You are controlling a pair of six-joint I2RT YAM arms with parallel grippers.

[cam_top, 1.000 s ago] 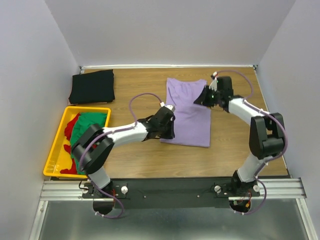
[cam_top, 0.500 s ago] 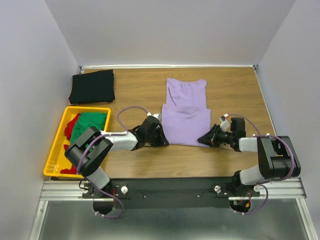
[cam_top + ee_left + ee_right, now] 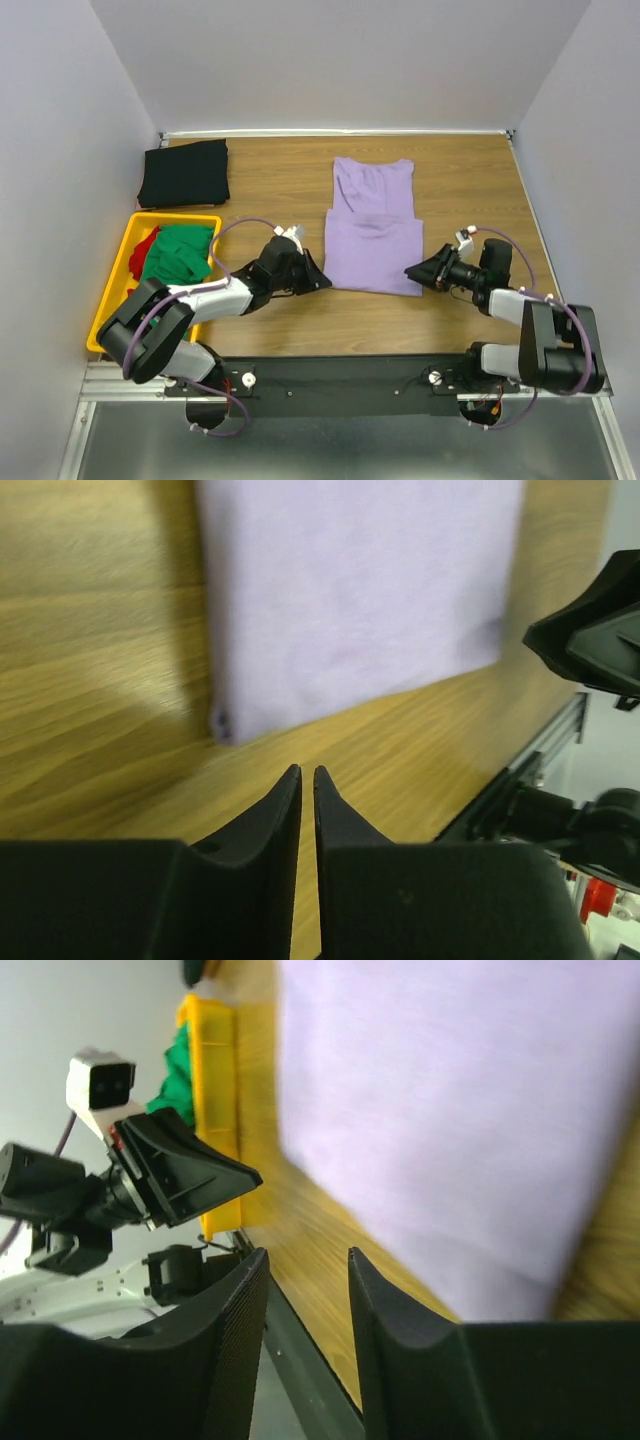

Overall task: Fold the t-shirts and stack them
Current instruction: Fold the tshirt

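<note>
The lavender t-shirt (image 3: pixel 370 240) lies flat mid-table, part folded, its near half doubled over. My left gripper (image 3: pixel 322 283) sits low just off its near left corner, jaws shut to a thin slit with nothing in them (image 3: pixel 307 770); the lavender cloth (image 3: pixel 350 590) lies just ahead of the tips. My right gripper (image 3: pixel 410 272) sits off the near right corner, open and empty (image 3: pixel 307 1252), beside the lavender cloth (image 3: pixel 460 1110). A folded black t-shirt (image 3: pixel 185 172) lies at the back left. Green (image 3: pixel 180 252) and red (image 3: pixel 145 250) t-shirts are heaped in the crate.
The yellow crate (image 3: pixel 108 310) stands at the left edge, near the left arm's base, and shows in the right wrist view (image 3: pixel 215 1110). Grey walls close in the table on three sides. A metal rail (image 3: pixel 340 380) runs along the near edge.
The right arm swung from the shirt's far right edge to its near right corner and its jaws widened. The left gripper slid back off the near left corner and narrowed. The shirt now lies doubled.
</note>
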